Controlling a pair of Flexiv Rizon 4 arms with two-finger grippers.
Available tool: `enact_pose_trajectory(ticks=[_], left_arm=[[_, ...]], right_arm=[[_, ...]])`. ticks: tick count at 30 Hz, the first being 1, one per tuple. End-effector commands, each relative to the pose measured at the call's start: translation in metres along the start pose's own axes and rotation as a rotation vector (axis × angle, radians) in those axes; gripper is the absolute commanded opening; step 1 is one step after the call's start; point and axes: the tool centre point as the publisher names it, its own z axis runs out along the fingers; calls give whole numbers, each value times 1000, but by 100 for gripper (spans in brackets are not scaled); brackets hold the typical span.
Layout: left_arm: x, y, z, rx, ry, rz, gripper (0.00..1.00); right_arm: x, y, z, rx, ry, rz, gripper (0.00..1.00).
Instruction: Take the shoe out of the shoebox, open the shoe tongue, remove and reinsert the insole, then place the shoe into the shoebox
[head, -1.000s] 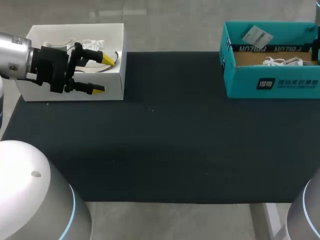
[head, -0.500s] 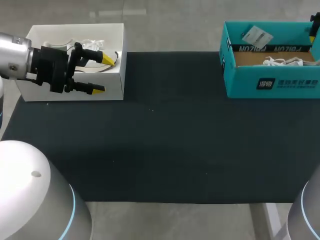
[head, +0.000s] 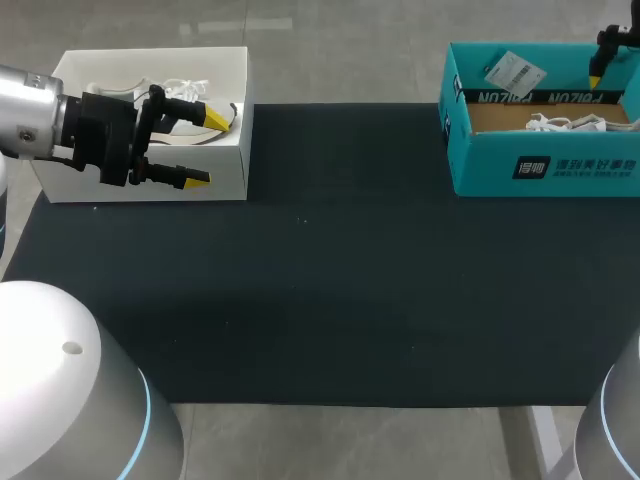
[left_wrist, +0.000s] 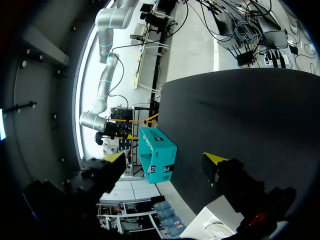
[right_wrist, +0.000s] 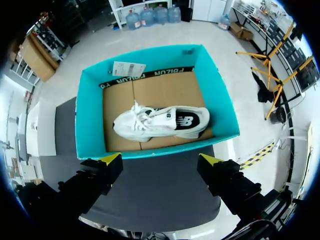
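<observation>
A white shoe stands upright on the cardboard floor of the teal shoebox, apart from its walls. My right gripper hangs above the box's near wall, open, with nothing between its fingers. In the head view the shoebox stands at the table's far right. Only the shoe's laces show over its wall, and one yellow fingertip of the right gripper hovers over its far right corner. My left gripper is open and holds nothing, in front of a white box at the far left.
The white box holds a white shoe. A paper tag hangs on the shoebox's far wall. The black mat stretches between the two boxes. In the left wrist view the teal shoebox stands far ahead of the open left gripper.
My right gripper has come further into the head view, moving left above the shoebox's far right corner. The left arm and both boxes have not moved.
</observation>
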Motion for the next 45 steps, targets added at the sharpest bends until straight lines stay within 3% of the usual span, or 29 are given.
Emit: enact_pose_trajectory(ticks=[1, 14, 20, 25, 27, 32, 37, 41, 45], left_arm=[[0, 0, 1, 0, 4, 0, 100], [0, 0, 1, 0, 4, 0, 100], [0, 0, 1, 0, 4, 0, 100], [-2, 3, -3, -5, 19, 9, 100], [-1, 10, -9, -16, 56, 45, 100], [6, 43, -16, -20, 122, 108, 100], [8, 88, -23, 77, 241, 209, 100], [3, 137, -29, 62, 363, 272, 100], [-2, 170, -33, 23, 445, 292, 100]], right_arm=[[1, -22, -1, -112, 19, -30, 100], [2, -21, -3, -106, 13, -58, 100], [26, -55, -2, 24, -192, -287, 100], [32, -76, 2, 56, -171, -316, 100], [32, -76, 2, 56, -171, -316, 100], [32, -76, 2, 56, -171, -316, 100], [32, -76, 2, 56, -171, -316, 100], [32, -76, 2, 56, -171, -316, 100], [32, -76, 2, 56, -171, -316, 100]])
